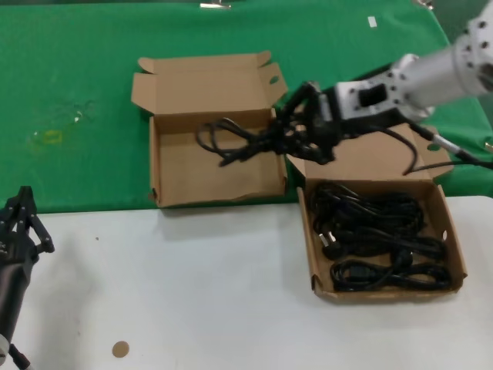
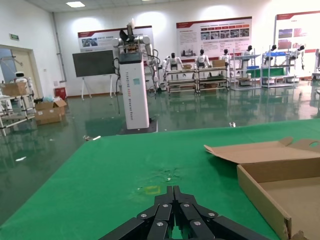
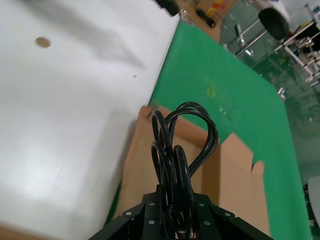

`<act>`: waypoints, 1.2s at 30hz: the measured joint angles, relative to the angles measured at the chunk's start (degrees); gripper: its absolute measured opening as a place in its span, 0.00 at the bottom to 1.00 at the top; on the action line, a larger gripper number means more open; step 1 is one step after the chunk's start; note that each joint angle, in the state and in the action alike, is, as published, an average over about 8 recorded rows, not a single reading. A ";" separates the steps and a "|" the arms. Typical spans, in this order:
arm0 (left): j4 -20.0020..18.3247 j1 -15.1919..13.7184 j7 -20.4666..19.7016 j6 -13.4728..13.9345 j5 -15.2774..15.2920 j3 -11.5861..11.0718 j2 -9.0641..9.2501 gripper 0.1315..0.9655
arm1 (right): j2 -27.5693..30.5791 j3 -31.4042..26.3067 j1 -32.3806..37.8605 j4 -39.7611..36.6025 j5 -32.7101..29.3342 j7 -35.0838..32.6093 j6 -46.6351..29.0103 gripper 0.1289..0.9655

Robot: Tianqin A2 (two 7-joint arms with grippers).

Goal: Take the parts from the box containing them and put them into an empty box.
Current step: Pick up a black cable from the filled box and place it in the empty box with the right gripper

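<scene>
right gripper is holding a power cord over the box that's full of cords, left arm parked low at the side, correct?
Not quite. In the head view the right gripper holds the power cord over the empty box, not the box full of cords. The left gripper is indeed parked low at the side.

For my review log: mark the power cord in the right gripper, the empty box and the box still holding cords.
held power cord (image 1: 235, 142), head view, cable loops.
empty box (image 1: 202, 176), head view, bare floor.
box of cords (image 1: 456, 243), head view, right wall.
</scene>
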 joint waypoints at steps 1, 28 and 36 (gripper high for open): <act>0.00 0.00 0.00 0.00 0.00 0.00 0.00 0.02 | -0.90 -0.21 0.25 -0.53 -0.14 -0.09 0.50 0.12; 0.00 0.00 0.00 0.00 0.00 0.00 0.00 0.02 | -22.79 0.89 12.08 -41.90 0.94 -20.34 14.75 0.12; 0.00 0.00 0.00 0.00 0.00 0.00 0.00 0.02 | -24.95 2.21 14.48 -49.28 1.37 -24.72 16.42 0.12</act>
